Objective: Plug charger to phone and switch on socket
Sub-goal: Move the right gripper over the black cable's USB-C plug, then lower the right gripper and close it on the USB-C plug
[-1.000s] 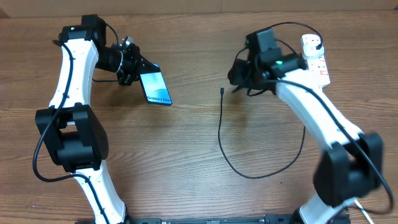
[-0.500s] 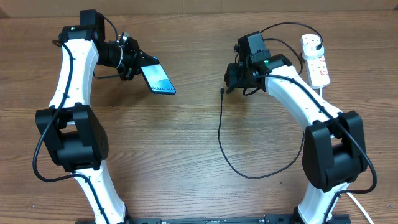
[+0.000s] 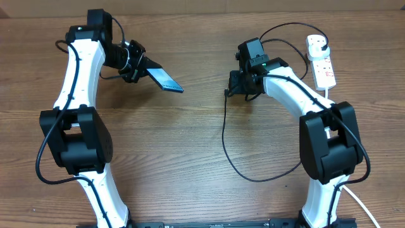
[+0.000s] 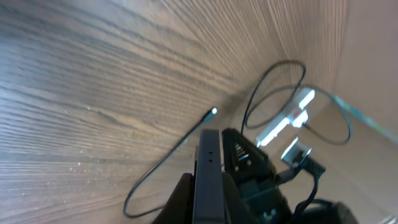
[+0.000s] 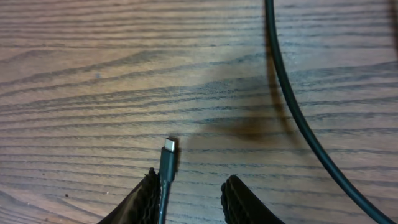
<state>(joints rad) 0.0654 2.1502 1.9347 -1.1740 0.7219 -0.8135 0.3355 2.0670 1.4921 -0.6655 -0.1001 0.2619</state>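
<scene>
My left gripper (image 3: pixel 147 68) is shut on the phone (image 3: pixel 166 80) and holds it above the table, tilted nearly edge-on; in the left wrist view its dark edge (image 4: pixel 207 180) sits between the fingers. The charger cable (image 3: pixel 225 145) lies in a long loop on the table, its connector tip (image 3: pixel 226 93) at the upper end. My right gripper (image 3: pixel 233 90) is open and low over that tip; in the right wrist view the connector (image 5: pixel 166 163) lies between the fingers, nearer the left one. The white socket strip (image 3: pixel 321 64) lies at the far right with the black plug (image 3: pixel 321 43) in it.
The cable (image 3: pixel 285 28) runs from the plug in an arc over the right arm. Another stretch of black cable (image 5: pixel 298 118) crosses the right wrist view. The socket's thick white lead (image 3: pixel 354 201) shows at the bottom right.
My right gripper has moved left and down onto the connector tip. My left gripper has turned the phone from screen-up to nearly edge-on and shifted it slightly right.
</scene>
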